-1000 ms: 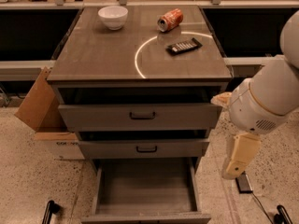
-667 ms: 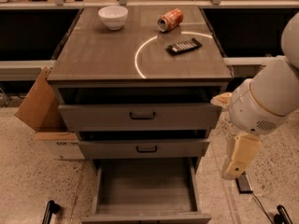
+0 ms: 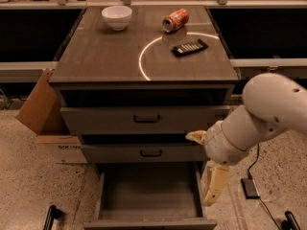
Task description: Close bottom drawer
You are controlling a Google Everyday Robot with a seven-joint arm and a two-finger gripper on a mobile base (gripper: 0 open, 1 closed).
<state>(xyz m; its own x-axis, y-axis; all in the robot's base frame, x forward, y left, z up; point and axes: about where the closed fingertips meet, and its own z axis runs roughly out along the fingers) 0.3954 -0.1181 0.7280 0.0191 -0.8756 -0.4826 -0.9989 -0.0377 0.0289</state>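
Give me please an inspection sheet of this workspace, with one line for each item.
Surface: brown cabinet top, with a bright ring of light on it.
Job's things: bottom drawer pulled far out, nothing seen inside; middle drawer and top drawer above it.
Clutter: white bowl, soda can lying on its side, dark wrapped snack bar, all on the top.
Gripper: gripper hangs low by the right wall of the bottom drawer, pointing down; contact cannot be told.
Cables: black cable on the floor at right, by a small dark box.
Surroundings: cardboard box left of the cabinet; speckled floor.
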